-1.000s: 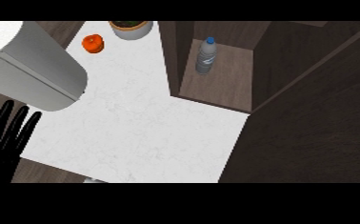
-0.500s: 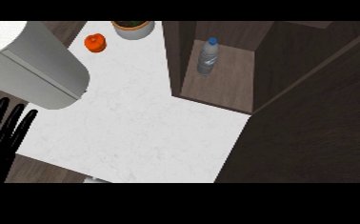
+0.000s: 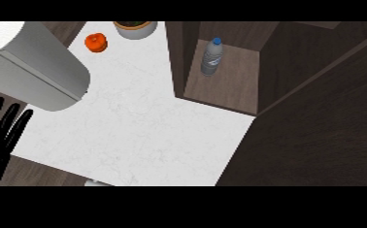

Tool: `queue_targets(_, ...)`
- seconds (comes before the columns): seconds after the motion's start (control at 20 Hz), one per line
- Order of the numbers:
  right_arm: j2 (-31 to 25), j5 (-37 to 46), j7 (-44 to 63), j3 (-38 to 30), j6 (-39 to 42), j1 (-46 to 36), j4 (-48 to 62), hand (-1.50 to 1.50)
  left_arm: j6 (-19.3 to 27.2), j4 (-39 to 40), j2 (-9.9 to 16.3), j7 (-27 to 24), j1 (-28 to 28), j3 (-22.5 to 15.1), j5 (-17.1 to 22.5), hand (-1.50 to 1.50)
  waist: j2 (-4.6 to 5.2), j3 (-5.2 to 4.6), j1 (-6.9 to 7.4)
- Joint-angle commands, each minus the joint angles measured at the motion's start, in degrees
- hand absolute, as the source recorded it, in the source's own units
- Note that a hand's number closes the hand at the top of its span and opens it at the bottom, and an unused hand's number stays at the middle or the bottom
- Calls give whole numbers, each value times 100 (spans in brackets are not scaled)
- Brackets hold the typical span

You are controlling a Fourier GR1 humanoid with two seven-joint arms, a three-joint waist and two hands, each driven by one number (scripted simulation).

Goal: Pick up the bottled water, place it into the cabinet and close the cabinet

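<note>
**Bottle shelved, door left to shut**

Bottled water (image 3: 210, 57) upright inside open cabinet (image 3: 229, 84), unmoved since a second ago. Left hand (image 3: 10, 125) resting at left edge, fingers straight, slightly further left than before. Right hand out of view. Closing remains.

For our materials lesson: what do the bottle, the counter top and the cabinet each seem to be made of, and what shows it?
The bottle looks like clear plastic: see-through body, blue cap. The counter top looks like polished white stone, probably marble, from its faint grey veins. The cabinet looks like dark brown wood with a matt finish and faint grain, though it could be laminate.
</note>
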Motion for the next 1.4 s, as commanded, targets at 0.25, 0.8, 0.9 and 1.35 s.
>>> queue_targets(0.25,439,-523,314,704,-79,-61,207,150,-127,28,61,-1,-69,77,35,-150,220,27,260)
queue_targets(0.8,718,-562,513,67,-434,-277,405,150,-222,34,116,47,-230,144,124,-150,257,46,253)
queue_targets(0.9,704,-409,667,-15,-410,-518,448,150,-258,83,96,56,-206,99,113,-150,218,36,262)
queue_targets(1.35,956,-346,1572,-395,-628,-1563,1129,150,-297,152,140,125,-254,116,139,-150,186,55,269)
